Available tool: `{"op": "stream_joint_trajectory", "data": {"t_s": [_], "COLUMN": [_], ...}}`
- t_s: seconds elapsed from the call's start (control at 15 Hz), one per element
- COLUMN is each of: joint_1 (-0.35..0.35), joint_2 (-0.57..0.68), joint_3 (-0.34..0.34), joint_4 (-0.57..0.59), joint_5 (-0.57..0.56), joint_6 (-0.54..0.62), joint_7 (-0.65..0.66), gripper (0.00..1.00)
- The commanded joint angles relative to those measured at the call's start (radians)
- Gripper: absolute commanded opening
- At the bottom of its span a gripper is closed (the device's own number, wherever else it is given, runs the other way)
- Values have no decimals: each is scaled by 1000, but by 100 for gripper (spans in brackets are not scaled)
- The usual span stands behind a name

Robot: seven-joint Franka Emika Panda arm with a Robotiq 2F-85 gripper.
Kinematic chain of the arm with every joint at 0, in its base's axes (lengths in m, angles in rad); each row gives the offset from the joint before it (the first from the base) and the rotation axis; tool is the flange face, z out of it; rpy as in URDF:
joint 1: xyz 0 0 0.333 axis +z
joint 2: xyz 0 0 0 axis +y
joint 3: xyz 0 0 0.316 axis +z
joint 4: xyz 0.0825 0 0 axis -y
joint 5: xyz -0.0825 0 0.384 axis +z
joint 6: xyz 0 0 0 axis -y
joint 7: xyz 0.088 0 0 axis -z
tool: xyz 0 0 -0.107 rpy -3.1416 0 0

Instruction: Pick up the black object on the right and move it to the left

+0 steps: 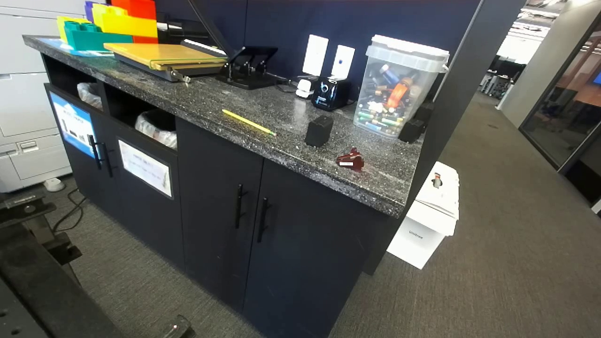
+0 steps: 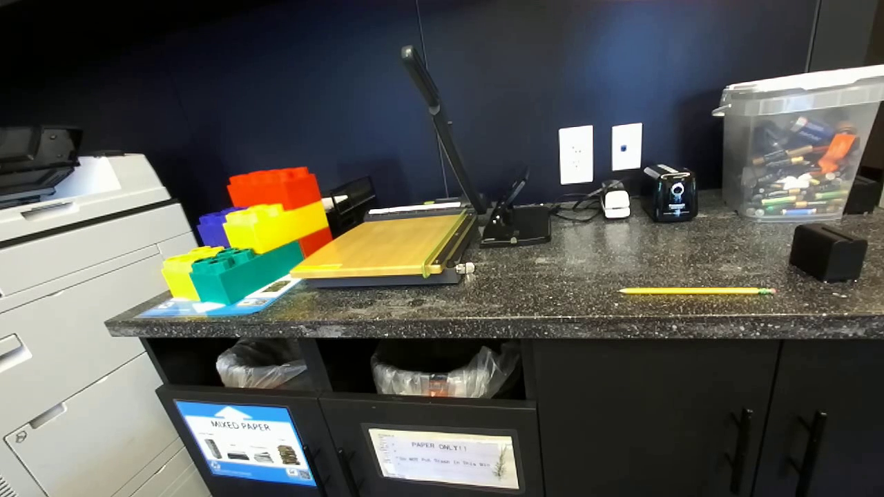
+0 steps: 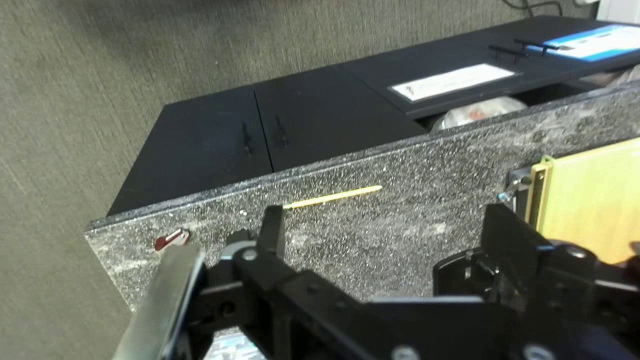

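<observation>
– on the counter [image 2: 587, 266], where's the block [image 2: 829, 253]?

– in an exterior view, at the right, near the tub [image 1: 407, 61] and apart from it

– what else is close?

– in both exterior views the pencil [image 2: 697, 290] lies to the left of it, rubber end nearer, tip toward the cutter [image 2: 387, 243]. in an exterior view the red thing [image 1: 351, 160] sits on the other side of the block from the pencil, closer to the front edge

– and the gripper [image 3: 385, 212]?

– released, its fingers spread wide in the wrist view, with part of the pencil showing between them

– do you see the block from the wrist too?

– can't tell, a dark bit shows beside one finger and i can't say what it is

– what's in the tub?

– batteries [image 1: 391, 122], lots, under a lid

– and along the wall?

– the sharpener [image 2: 671, 195] and a white plug [image 2: 615, 204], below the outlets [image 2: 576, 155]. past the cutter come the bricks [image 2: 266, 228], red, yellow, green and purple, stacked at the counter's left end by the printer [image 2: 90, 276]
</observation>
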Motion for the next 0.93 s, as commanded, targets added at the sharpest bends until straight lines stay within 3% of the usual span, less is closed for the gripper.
{"op": "stream_joint_trajectory", "data": {"t_s": [0.0,0.33,0.87], "joint_1": [3,9,41], "joint_2": [243,548,980], "joint_3": [-29,-78,-185], "joint_4": [205,481,889], "joint_5": [-53,-73,-252], "joint_6": [81,116,54], "joint_7": [24,28,53], "gripper": [100,100,100]}}
